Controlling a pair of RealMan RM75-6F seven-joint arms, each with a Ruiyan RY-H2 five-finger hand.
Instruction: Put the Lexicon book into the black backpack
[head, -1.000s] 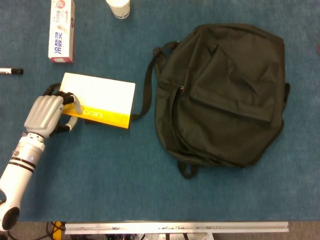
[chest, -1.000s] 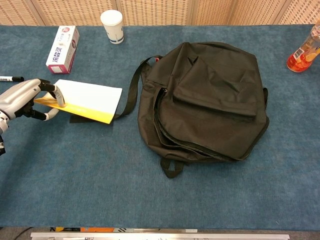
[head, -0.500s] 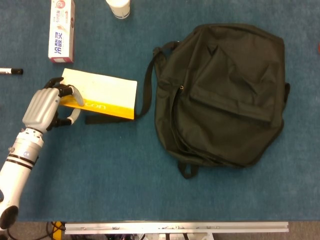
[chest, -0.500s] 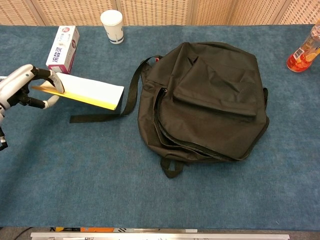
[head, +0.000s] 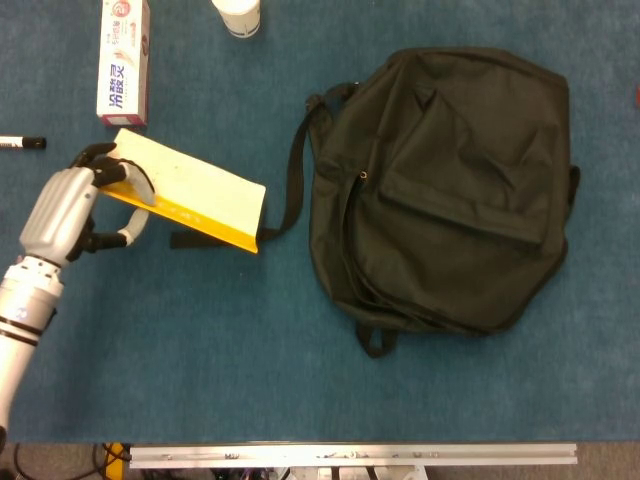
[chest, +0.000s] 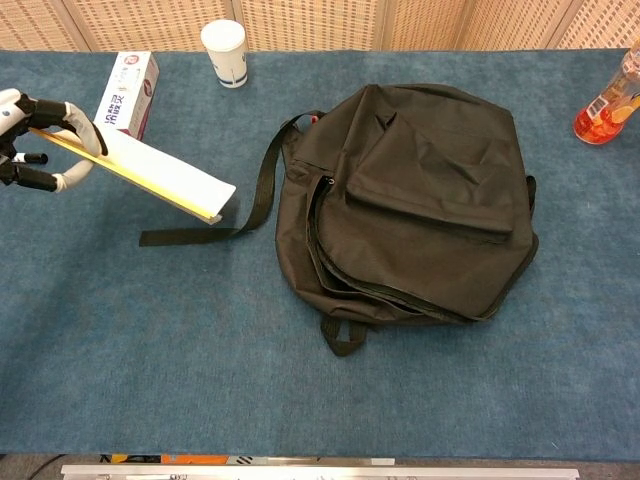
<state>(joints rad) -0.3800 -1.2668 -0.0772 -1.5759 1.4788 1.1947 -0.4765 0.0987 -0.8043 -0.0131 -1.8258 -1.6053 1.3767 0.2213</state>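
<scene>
Left of the black backpack (chest: 410, 205) on the table (chest: 200, 360), the left hand (head: 62, 212) gripped the Lexicon book (head: 190, 197) by one end, tilted and lifted, so carrying it over the strap (chest: 255, 190) to the seemingly closed backpack likely came next, the toothpaste box (chest: 127, 85) and paper cup (chest: 224, 52) lying beyond.

A blue carpet-like cloth covers the worktop (chest: 200, 380) edge to edge. Behind it stands a wall of tan woven panels (chest: 320, 22), perhaps rattan, split by pale uprights. A metal rail (head: 350, 455) lines the near edge.
</scene>
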